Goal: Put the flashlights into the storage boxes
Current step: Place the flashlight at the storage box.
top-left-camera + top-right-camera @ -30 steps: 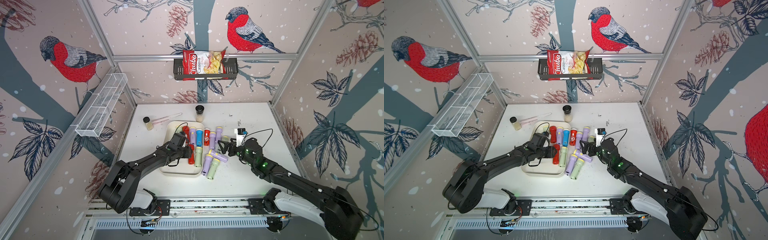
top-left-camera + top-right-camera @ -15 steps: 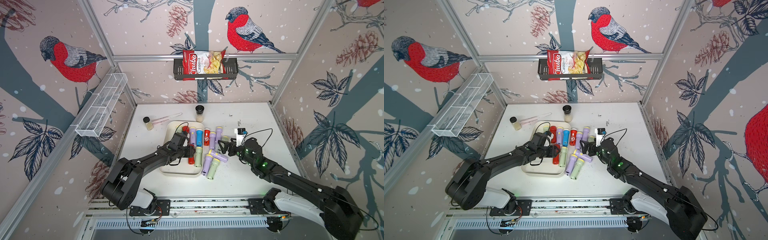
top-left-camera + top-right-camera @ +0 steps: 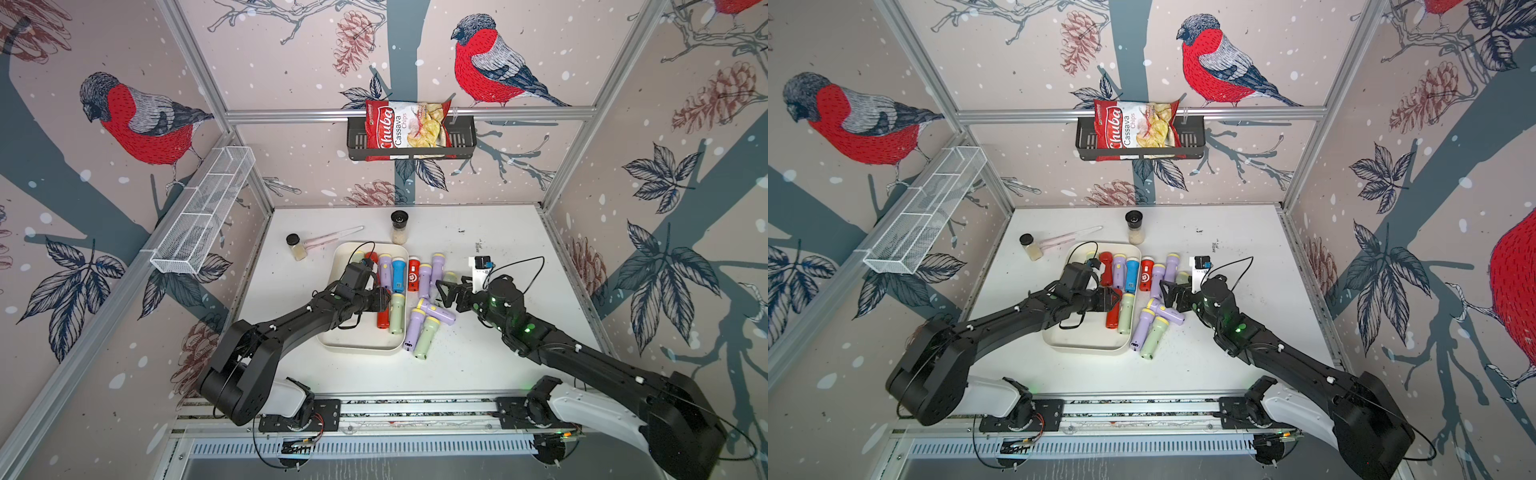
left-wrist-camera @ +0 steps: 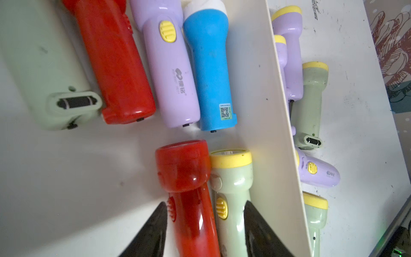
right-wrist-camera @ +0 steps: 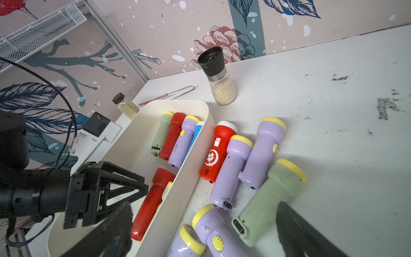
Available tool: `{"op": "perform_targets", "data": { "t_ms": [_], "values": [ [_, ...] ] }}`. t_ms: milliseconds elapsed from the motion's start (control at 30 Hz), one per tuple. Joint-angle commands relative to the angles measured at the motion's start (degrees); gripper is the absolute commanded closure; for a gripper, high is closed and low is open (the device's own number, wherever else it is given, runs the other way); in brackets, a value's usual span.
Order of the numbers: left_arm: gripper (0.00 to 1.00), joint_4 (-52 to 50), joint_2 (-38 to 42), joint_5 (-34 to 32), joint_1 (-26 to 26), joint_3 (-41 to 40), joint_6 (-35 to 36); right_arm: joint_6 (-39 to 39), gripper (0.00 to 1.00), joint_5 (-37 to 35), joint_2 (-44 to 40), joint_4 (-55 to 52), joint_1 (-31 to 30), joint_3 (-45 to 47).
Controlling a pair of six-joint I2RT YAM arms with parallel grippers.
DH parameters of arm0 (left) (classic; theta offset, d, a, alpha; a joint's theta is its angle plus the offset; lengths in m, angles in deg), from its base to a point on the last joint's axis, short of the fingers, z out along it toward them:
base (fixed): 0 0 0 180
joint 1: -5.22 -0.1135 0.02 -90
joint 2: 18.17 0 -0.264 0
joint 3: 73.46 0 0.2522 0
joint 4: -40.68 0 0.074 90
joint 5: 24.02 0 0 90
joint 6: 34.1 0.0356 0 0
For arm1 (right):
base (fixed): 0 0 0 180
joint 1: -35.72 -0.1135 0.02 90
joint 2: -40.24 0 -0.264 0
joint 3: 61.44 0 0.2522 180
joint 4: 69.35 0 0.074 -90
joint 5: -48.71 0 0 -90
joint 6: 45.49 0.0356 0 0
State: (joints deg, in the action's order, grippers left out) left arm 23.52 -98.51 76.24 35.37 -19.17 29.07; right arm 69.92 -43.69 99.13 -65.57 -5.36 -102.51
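Observation:
The cream storage box holds a back row of flashlights, among them a blue one. Nearer the front lie a red flashlight and a pale green one, side by side. My left gripper is low over the box. It is open, hovering above those two. Several lilac, red and green flashlights lie on the table right of the box. Over them my right gripper is wide open and empty.
A tall glass grinder jar, a small black-capped jar and pink tongs stand behind the box. A small white device is mounted on my right wrist. A wire mesh basket and a black wall basket hang on the walls.
My left gripper's jaws have parted a little above the red and green flashlights in the box. The right arm has not moved.

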Motion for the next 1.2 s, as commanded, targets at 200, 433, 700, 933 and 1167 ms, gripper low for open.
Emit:
{"op": "perform_targets", "data": {
  "t_ms": [200, 433, 700, 933, 1167],
  "values": [
    [0.44, -1.35, 2.27, -3.01, -0.57, 0.05, -1.60, -0.82, 0.01, -0.74, -0.18, 0.21, -0.10, -0.30],
    [0.41, 0.37, 1.70, -1.99, -2.02, -1.90, -3.92, -0.88, 0.00, -0.76, -0.31, 0.06, -0.08, -0.09],
    [0.38, 2.50, -1.98, 0.60, -2.30, -1.77, -4.66, -0.71, 0.00, -1.21, -0.66, -0.16, -0.05, -0.11],
    [0.38, 5.76, -4.73, 6.13, -2.30, -1.62, -3.67, -0.79, 0.00, -1.57, -0.73, -0.15, -0.05, -0.07],
    [0.40, 8.50, -5.67, 8.84, -2.30, -1.89, -4.05, -0.79, 0.00, -1.72, -0.81, -0.58, -0.05, -0.13]
  ]
}}
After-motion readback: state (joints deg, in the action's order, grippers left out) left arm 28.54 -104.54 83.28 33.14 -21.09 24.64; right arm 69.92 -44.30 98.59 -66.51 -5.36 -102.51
